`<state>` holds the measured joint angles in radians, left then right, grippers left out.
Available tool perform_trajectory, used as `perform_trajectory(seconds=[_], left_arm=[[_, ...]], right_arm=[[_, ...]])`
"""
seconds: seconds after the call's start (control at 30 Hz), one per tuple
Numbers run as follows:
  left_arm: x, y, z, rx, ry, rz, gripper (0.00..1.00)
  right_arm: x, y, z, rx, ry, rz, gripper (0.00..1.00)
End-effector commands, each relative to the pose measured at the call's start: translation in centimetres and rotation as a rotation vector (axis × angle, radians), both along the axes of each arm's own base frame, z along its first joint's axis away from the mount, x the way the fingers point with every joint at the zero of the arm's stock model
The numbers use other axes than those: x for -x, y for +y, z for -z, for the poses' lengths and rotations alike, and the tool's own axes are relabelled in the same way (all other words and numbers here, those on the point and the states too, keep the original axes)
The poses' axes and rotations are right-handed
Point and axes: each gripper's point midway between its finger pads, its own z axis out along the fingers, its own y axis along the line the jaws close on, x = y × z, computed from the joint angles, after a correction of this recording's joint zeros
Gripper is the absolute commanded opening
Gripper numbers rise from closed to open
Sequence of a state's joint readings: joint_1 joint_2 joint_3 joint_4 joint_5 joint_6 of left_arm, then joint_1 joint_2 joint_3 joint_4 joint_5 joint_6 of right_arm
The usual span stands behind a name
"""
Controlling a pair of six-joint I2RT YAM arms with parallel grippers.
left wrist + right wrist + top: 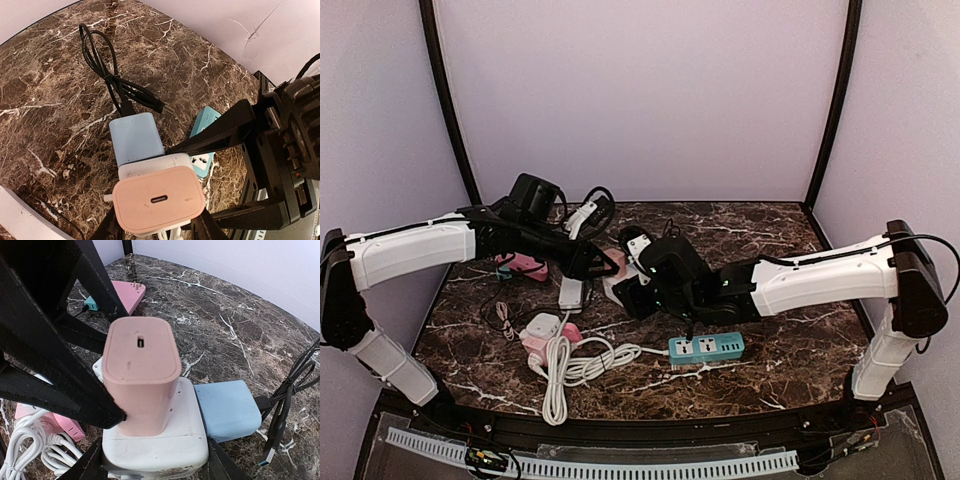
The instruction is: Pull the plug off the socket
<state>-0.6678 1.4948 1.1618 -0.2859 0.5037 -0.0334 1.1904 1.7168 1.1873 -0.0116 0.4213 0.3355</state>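
Note:
A pink plug (159,200) stands seated on top of a white socket cube (150,164). A light blue plug (136,137) is in the cube's side. My left gripper (160,227) has its fingers (112,229) against both sides of the pink plug. My right gripper (156,466) has its fingers (92,460) clamped on the two sides of the white cube (160,445), below the pink plug (141,375). In the top view both grippers (598,262) (630,292) meet at the table's middle.
A teal power strip (706,347) lies right of centre. A pink power strip (548,335) with a coiled white cable (570,365) lies at front left. A black cable (115,75) lies beyond the cube. Another pink plug (127,290) lies on the marble table (770,240).

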Motion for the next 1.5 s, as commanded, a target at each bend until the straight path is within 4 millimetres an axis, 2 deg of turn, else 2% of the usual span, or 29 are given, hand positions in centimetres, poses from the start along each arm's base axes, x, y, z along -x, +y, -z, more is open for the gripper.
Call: perform_trajectory(seconds=[0.0, 0.37, 0.73, 0.97, 1.2, 1.47], left_arm=[[0.1, 0.4, -0.3, -0.03, -0.039, -0.015, 0.03], [0.7, 0.2, -0.4, -0.058, -0.099, 0.011, 0.02], [1.0, 0.1, -0.2, -0.093, -0.133, 0.015, 0.01], [0.1, 0.7, 0.6, -0.143, -0.122, -0.039, 0.01], [-0.6, 1.1, 1.6, -0.182, -0.093, -0.082, 0.01], [-1.8, 1.8, 1.6, -0.119, -0.003, -0.125, 0.01]], right_arm=[[-0.4, 0.7, -4.0, -0.11, -0.036, 0.034, 0.0], [-1.3, 0.3, -2.4, -0.101, 0.065, 0.064, 0.0], [-1.8, 0.1, -1.7, -0.089, 0.089, 0.084, 0.0], [-1.7, 0.0, -1.3, -0.069, 0.071, 0.082, 0.0], [-1.1, 0.3, -2.1, -0.067, 0.022, 0.073, 0.0], [-0.4, 0.2, -2.6, -0.069, -0.01, 0.06, 0.0]])
